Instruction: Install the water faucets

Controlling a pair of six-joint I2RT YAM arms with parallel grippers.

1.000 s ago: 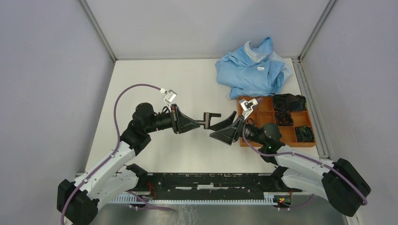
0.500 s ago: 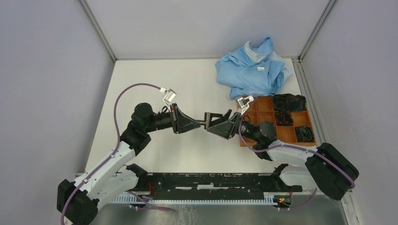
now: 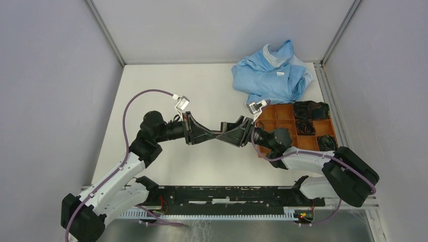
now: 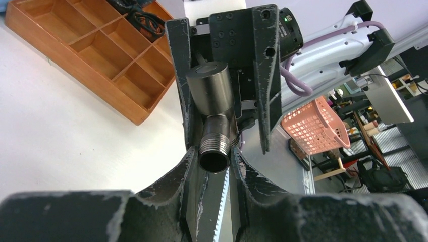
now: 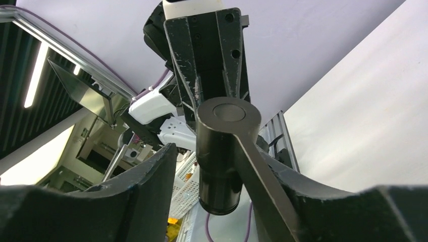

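Left gripper is clamped on the T-shaped fitting by its threaded end. Right gripper, at three o'clock, straddles the capped end, jaws apart.

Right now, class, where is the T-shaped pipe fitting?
The fitting hangs over the table's middle in the top view, threaded end clamped in the left gripper, the right gripper's open fingers flanking its capped end, left of the orange tray.

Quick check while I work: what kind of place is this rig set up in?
Most likely a robotics lab test cell: a white tabletop boxed in by grey wall panels, a brown wooden compartment tray holding dark parts, and a pink plastic basket amid workshop clutter beyond the table.
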